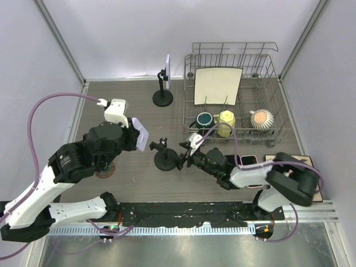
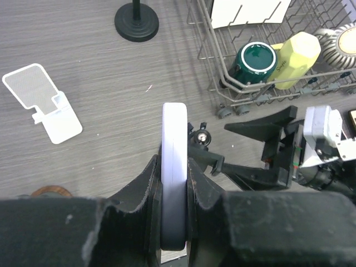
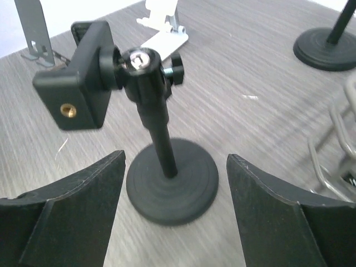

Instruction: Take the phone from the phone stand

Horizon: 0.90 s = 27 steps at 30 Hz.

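Phone (image 2: 173, 139) was clamped edge-on between the fingers of the left end effector (image 2: 174, 167), which was closed narrowly on its two flat faces. We saw it as a white slab with a rounded edge, held upright above the tabletop (image 1: 122, 94). In the overhead view it was out of the clamp and just left of the phone stand (image 1: 164, 158), near it but not touching.

That black stand stood upright on its round base near the middle of the tabletop, its clamp head (image 3: 83, 83) tilted on the ball joint at the top of the post.

We found the right end effector (image 3: 175, 157) spread wide and low over the tabletop. Both fingers were to the right of the stand's post, and neither touched it. It held nothing.

A white folding stand (image 2: 50, 105) lay on the tabletop to the left of the black one, beyond it in the right wrist view. At the far side a second black stand (image 1: 163, 94) carried a pale slab (image 1: 167, 68) that we saw edge-on.

To the right of that stand stood the wire dish rack (image 1: 278, 111). In it a pale plate (image 1: 217, 86) leaned towards the back, and a green mug (image 1: 204, 119) sat just beside a yellow mug (image 1: 225, 123) at its near edge.
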Available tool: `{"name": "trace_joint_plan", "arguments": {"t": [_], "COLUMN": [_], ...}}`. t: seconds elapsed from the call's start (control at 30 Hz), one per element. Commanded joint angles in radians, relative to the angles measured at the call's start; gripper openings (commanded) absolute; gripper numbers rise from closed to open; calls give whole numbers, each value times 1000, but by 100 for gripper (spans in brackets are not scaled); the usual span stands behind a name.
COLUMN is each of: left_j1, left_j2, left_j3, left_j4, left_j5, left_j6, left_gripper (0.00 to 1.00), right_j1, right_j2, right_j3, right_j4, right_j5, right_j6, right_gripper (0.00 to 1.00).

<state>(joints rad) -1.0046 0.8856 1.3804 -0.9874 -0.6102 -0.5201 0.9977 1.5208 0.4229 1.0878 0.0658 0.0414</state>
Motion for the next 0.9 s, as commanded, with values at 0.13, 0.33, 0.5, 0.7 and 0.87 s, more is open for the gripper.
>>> {"name": "trace_joint_plan", "arguments": {"t": [0.13,0.33,0.5,0.7,0.87], "left_j1": [4,4,3,4,4], "left_j2": [73,141,164,216,253], "left_j3": [83,97,33,48,52], "left_j4": [208,300,450,493,507], "left_j5": [-97,-125,-97,-79,-24], "left_j6": [-107,-267,-339,-412,-457], "left_gripper": [0,0,0,0,0], "right_j1": [5,9,74,199,239], "right_j2": [-493,-637,-590,-541,-496], "right_j3": [10,203,344,409,389], "right_j4": [-663,-969,-1019,-936,-754], "right_j5": [140,241,302,434,560], "right_j6": [2,-107,-153,-349,-523], "right_gripper": [84,84,85,85,84]}}
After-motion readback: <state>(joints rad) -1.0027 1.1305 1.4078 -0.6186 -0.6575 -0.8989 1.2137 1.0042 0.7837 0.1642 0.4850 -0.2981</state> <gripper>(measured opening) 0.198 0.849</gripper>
